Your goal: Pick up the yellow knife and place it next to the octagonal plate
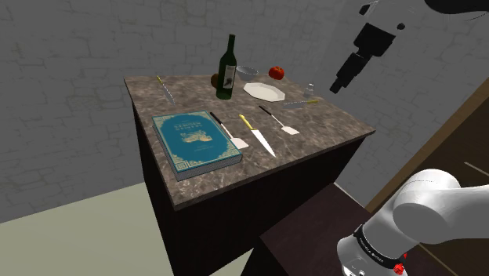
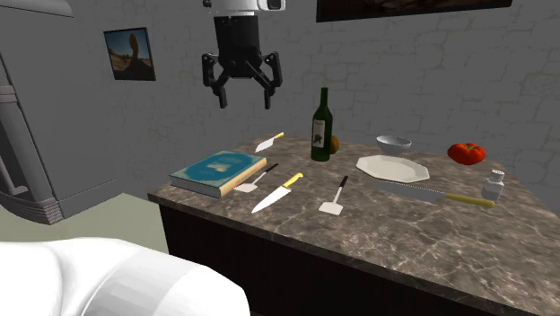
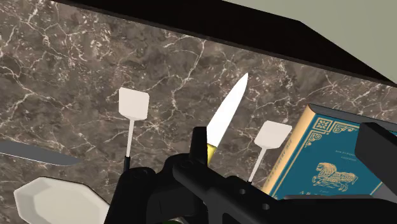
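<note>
Black two-finger gripper (image 2: 243, 94) is hanging high over the dark marble counter (image 2: 422, 242), at the 12 o'clock of the teal hardcover book (image 2: 218, 172) in the second exterior view. In the wrist view its own dark body is covering most of the handle of the yellow-handled knife (image 3: 226, 116), leaving just a sliver of yellow at the blade's base. The white octagonal plate (image 3: 54, 200) is being cut off there by the frame edge (only part of its rim is showing). Something small and orange (image 2: 335, 144) is hiding behind the green glass wine bottle (image 2: 320, 126); what it is cannot be made out.

The knife is lying flat on the counter between a white spatula beside the book (image 2: 254, 180) and a second white spatula (image 2: 335, 197). Its broad, pale, pointed blade is aiming toward 5 o'clock in the shoulder view, the handle toward 11. In the second exterior view it is sitting at the plate's 8 o'clock, apart from it, with the second spatula lying between them.

The gripper's fingers are standing wide apart, holding nothing and touching nothing, well above the knife.
</note>
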Motion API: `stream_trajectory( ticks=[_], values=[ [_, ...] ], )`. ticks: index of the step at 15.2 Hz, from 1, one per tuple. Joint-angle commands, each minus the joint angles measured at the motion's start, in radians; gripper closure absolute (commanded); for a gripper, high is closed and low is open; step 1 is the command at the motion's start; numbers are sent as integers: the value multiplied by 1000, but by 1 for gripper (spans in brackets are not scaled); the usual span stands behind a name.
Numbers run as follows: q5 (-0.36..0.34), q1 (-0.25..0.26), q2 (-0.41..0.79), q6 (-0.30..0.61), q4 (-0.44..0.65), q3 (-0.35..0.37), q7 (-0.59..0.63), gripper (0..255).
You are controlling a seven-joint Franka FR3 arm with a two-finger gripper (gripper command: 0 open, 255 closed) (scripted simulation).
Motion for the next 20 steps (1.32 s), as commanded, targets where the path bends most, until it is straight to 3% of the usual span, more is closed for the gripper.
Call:
stream_trajectory(
  ticks=[1, 10, 20],
  values=[
    [0, 0, 0, 0, 0, 0, 0, 0],
    [-2, 0, 254, 253, -36, -2, -34, 0],
    [-7, 0, 605, 480, 48, -1, -66, 0]
  ],
)
